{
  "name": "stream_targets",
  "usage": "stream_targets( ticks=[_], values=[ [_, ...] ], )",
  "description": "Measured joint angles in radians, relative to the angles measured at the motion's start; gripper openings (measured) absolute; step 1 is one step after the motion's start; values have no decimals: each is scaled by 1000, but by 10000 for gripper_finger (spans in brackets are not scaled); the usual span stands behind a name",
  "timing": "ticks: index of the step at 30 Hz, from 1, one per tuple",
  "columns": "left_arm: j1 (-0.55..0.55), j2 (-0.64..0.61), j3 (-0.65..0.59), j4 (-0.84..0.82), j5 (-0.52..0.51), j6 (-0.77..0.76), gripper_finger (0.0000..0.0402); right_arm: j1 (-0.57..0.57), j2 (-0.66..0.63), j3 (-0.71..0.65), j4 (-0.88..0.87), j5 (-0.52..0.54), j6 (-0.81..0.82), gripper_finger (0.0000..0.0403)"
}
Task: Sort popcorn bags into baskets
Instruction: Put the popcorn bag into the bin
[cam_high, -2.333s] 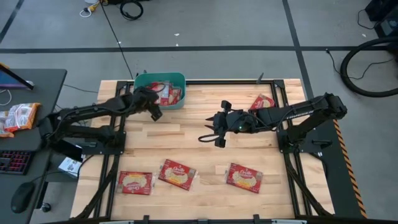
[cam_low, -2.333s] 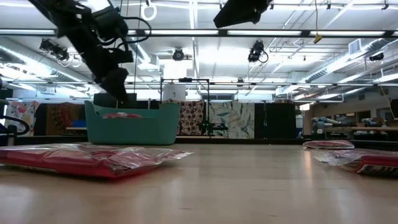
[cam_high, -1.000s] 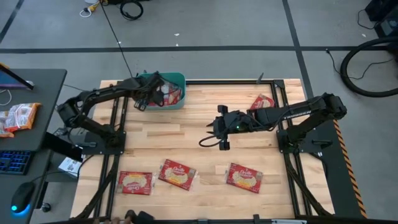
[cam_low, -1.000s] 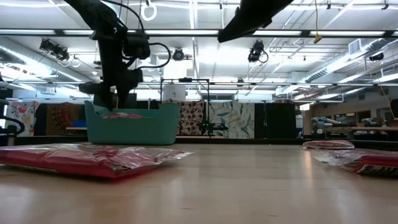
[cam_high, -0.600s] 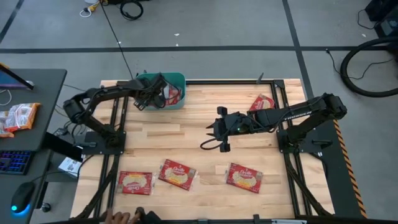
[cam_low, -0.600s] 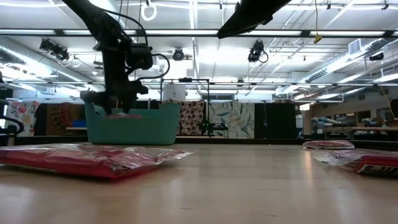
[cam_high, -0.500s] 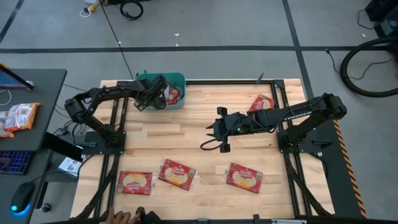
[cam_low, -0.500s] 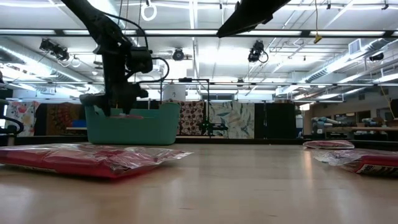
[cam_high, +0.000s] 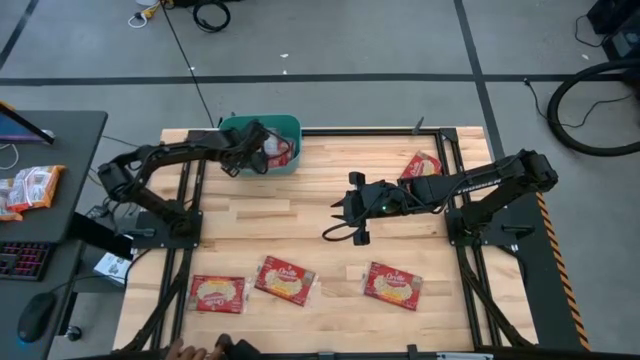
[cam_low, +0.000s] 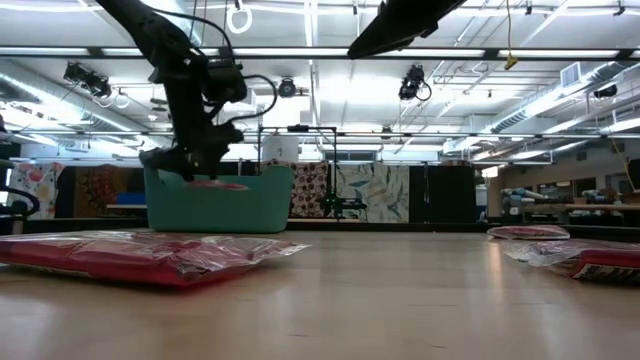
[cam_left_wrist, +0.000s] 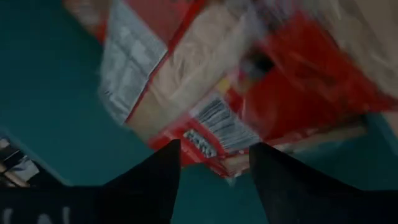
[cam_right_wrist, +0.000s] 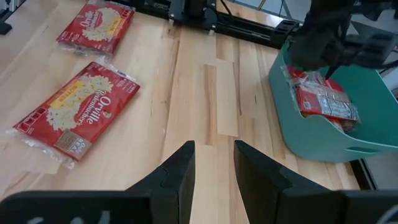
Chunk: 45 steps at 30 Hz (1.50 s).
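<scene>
left gripper is seen over the teal basket, fingers parted, nothing seen gripped; packets inside it are blurred | right gripper is held mid-table, fingers apart, empty | popcorn bags are laid along the near edge, another at the far right half hidden under the right arm
</scene>
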Motion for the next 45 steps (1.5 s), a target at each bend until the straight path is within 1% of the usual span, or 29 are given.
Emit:
stream_targets(
  ticks=[3, 8, 12, 13, 15, 18, 21, 29, 33, 36, 37, 40, 45],
  values=[
    [-3, -32, 0, 9, 14, -9, 176, 0, 0, 0, 1, 0, 1, 116],
    [-3, -61, 2, 38, 96, -39, 159, 0, 0, 0, 6, 0, 17, 116],
    [3, -61, 2, -3, 21, 71, 152, 2, 0, 0, 5, 0, 20, 116],
    [6, -61, 2, -14, 21, 99, 152, 2, 0, 0, 6, -1, 20, 116],
    [7, -61, 2, -34, 43, 132, 151, 2, 0, 0, 5, -2, 20, 116],
    [5, -61, 2, -102, 118, 185, 150, 2, 0, 0, 6, -4, 21, 116],
    [-4, -57, 2, -157, 165, 286, 150, 2, 0, 0, 7, -5, 24, 116],
    [-24, -50, 2, -79, 177, 334, 150, 2, 0, 0, 7, -6, 43, 116],
    [-24, -41, 2, -87, 197, 362, 150, 11, 0, 0, 7, -6, 45, 116],
    [-25, -21, 2, -129, 162, 415, 150, 17, 0, 0, 7, -6, 50, 116],
    [-23, -12, 2, -129, 146, 418, 150, 18, 0, 0, 7, -6, 53, 116],
    [-21, 4, 1, -119, 142, 409, 150, 23, 0, 0, 7, -6, 62, 116],
    [-21, 8, 1, -60, 178, 383, 150, 25, 0, 1, 7, -4, 62, 116]
  ],
)
